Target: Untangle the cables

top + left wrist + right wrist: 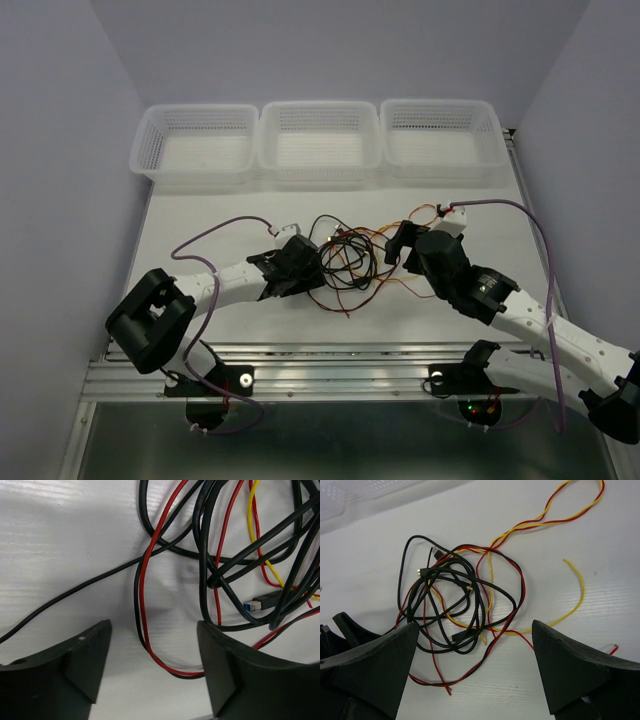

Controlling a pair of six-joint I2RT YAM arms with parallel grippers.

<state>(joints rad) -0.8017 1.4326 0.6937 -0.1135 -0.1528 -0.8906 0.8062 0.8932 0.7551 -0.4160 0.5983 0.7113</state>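
The flat white table (190,215) is the largest thing under me. Past both my claws, along its far edge, three white perforated plastic baskets stand in a row, touching side to side: the left basket (196,172), the middle basket (320,170) and the right basket (440,165). A thick purple cable (215,232) arcs beside my left arm, and a second purple cable (535,225) loops round my right arm.

The tangle of thin cables (345,262) lies flat on the table between my two claws, its long axis running from one claw to the other. Nothing else stands between them.

My left claw (154,630) is spread and pinches nothing. A narrow loop of red wire (142,580) and black wire lies on the table in its gap, pointing back toward my wrist. The loop's low bend slips out of sight behind the finger on the right. One black strand (75,587) trails off diagonally past the finger on the left.

My right claw (475,630) is spread wide, holding nothing. The black coil (450,595) sits just ahead of its gap. A twisted red and yellow pair (545,517) runs away to the far right. A loose yellow wire (577,597) curves ahead of the right-hand finger.

A small black plug with a blue tip (257,604) lies ahead of my left claw, to its right, tip pointing left.
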